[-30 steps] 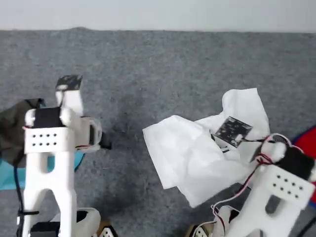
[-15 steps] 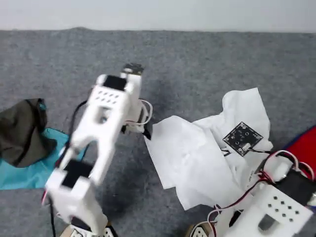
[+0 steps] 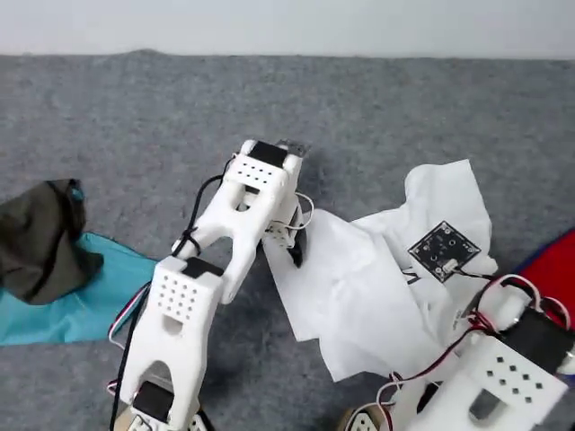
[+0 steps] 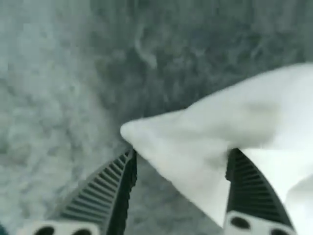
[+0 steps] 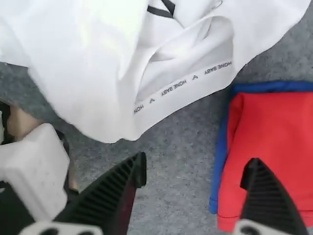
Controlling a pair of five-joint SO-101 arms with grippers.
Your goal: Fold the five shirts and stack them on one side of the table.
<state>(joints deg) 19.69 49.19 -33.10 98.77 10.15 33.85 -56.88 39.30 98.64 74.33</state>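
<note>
A crumpled white shirt (image 3: 377,278) lies right of the table's middle. My left arm stretches across from the lower left, and its gripper (image 3: 291,248) sits at the shirt's left corner. In the left wrist view this gripper (image 4: 181,188) is open, with a corner of the white shirt (image 4: 205,142) lying between the two fingers. My right gripper (image 5: 193,196) is open over bare grey carpet, next to the white shirt's hem (image 5: 161,73) and a red shirt with blue trim (image 5: 269,142). Neither gripper holds anything.
A dark olive shirt (image 3: 36,238) lies bunched on a teal shirt (image 3: 85,301) at the left edge. The red shirt (image 3: 555,260) lies at the right edge. The table is covered in grey carpet (image 3: 296,117), bare toward the back.
My left arm has swung from the left side across to the white shirt's left corner. The right arm has drawn back a little toward the lower right.
</note>
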